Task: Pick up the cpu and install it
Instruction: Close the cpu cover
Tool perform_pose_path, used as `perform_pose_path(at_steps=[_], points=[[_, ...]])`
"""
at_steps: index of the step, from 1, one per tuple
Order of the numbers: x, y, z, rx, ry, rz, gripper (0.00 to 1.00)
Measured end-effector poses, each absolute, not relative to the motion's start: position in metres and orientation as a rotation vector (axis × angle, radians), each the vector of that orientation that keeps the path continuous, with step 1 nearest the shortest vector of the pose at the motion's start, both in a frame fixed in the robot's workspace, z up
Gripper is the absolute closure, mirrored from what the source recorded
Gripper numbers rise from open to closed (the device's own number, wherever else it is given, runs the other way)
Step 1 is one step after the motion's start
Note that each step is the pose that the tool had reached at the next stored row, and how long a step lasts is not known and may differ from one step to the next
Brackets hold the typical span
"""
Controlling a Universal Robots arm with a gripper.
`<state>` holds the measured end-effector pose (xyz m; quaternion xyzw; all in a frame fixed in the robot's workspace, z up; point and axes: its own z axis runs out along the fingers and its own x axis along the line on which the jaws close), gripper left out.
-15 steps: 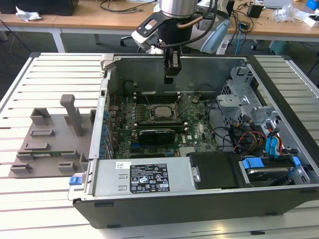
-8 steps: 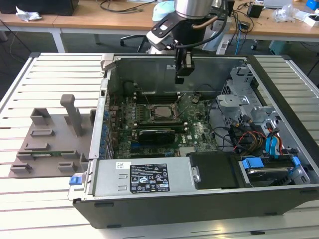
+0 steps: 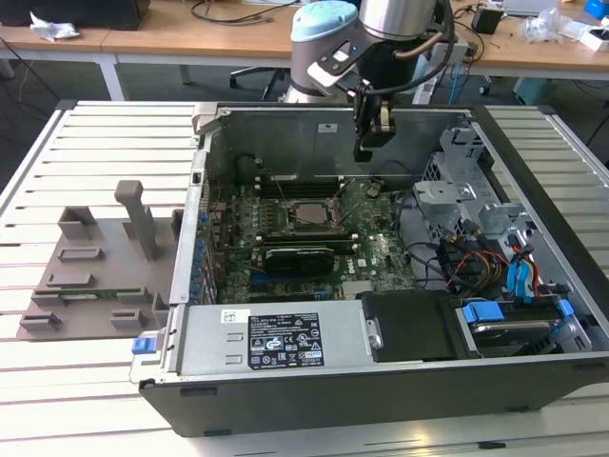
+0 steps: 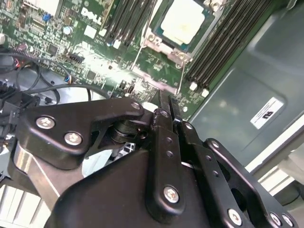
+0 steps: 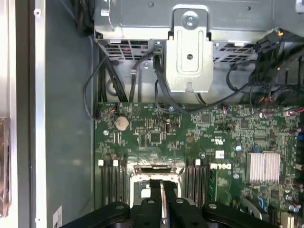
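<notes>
One cpu (image 4: 183,23) (socketed), closed claw (image 4: 166,99), stickered case (image 3: 333,405).

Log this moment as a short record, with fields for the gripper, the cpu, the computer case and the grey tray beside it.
gripper: shut, nothing seen held, above the motherboard inside the case
cpu: lying flat in its socket between the memory slots, apart from the gripper
computer case: open, lying on the slatted table
grey tray: on the table, at the exterior view's left of the case
</notes>
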<state>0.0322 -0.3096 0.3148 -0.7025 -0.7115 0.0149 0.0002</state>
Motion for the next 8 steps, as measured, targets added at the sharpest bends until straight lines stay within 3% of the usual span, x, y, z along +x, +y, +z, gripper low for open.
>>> perform_pose_path(at_steps=[8], points=[[0.044,-0.31,0.304,-2.206,-2.235,0.047,0.84]])
